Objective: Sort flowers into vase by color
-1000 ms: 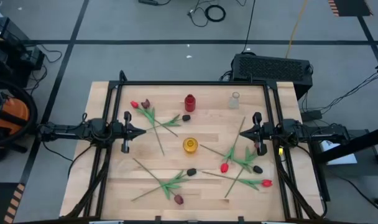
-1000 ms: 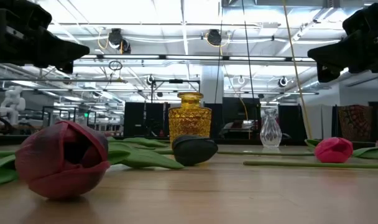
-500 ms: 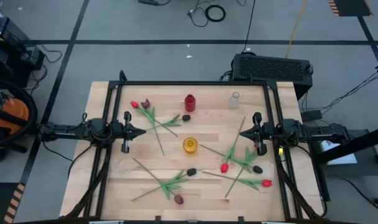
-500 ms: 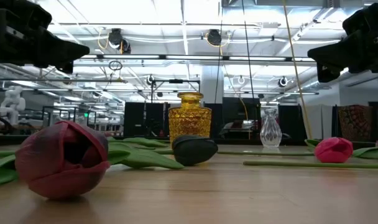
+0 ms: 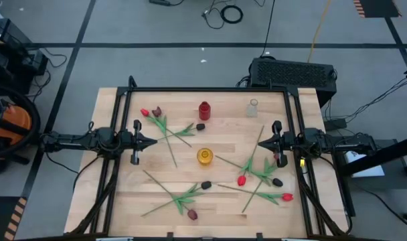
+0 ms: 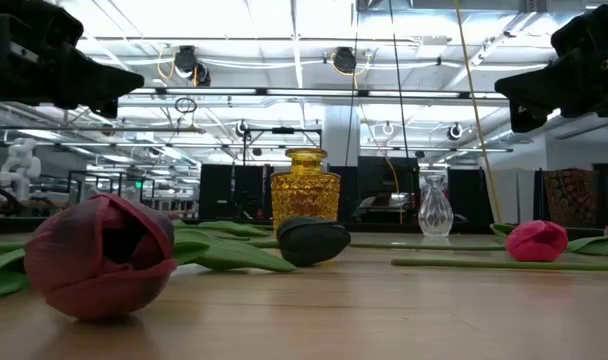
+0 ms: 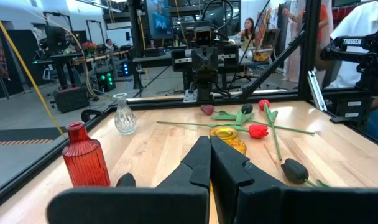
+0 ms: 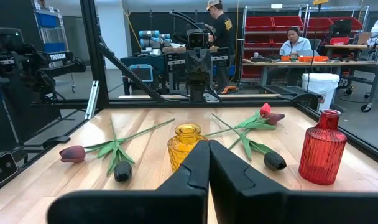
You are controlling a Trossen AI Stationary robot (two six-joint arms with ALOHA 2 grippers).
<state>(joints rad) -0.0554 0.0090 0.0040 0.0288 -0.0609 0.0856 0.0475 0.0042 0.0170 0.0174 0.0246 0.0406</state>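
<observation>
1. Fingers of the left gripper (image 5: 152, 142) are pressed together with nothing between them; the gripper sits at the table's left edge, pointing toward the centre.
2. Fingers of the right gripper (image 5: 260, 142) are likewise pressed together and empty, at the table's right edge, facing the left one.
3. Three vases stand upright on the wooden table (image 5: 223, 201): a red vase (image 5: 204, 110) and a clear glass vase (image 5: 252, 108) near the far edge, and a yellow vase (image 5: 204, 156) at the centre.
4. All flowers (image 5: 165, 127) lie flat on the table, none in a vase: one group far left, one near left, one near right.
5. Readable writing: "TROSSEN" on a black arm part (image 7: 357, 42) in the left wrist view, and again in the right wrist view.
</observation>
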